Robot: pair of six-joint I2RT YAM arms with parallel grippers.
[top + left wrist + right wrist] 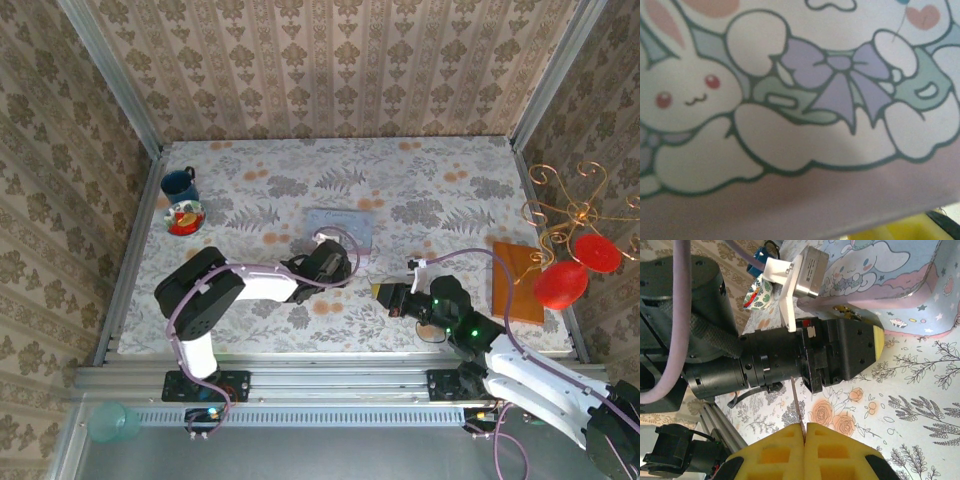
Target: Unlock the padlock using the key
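Unlocking, early: my right gripper point(804, 430) pinches key point(795, 405); left gripper point(340, 258) at tin point(340, 225), partly open; lock left to open.

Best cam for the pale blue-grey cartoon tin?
Top external: the pale blue-grey rectangular tin shows nearly whole, with its place in the scene. Left wrist gives a blurred close-up of its bunny picture; right wrist, one corner and side.

Floral-covered table point(430, 190), pale blue-grey tin point(340, 228) near centre (cartoon lid), blue mug point(180, 184) and patterned bowl point(185, 217) far left, wooden board point(517, 281) right.
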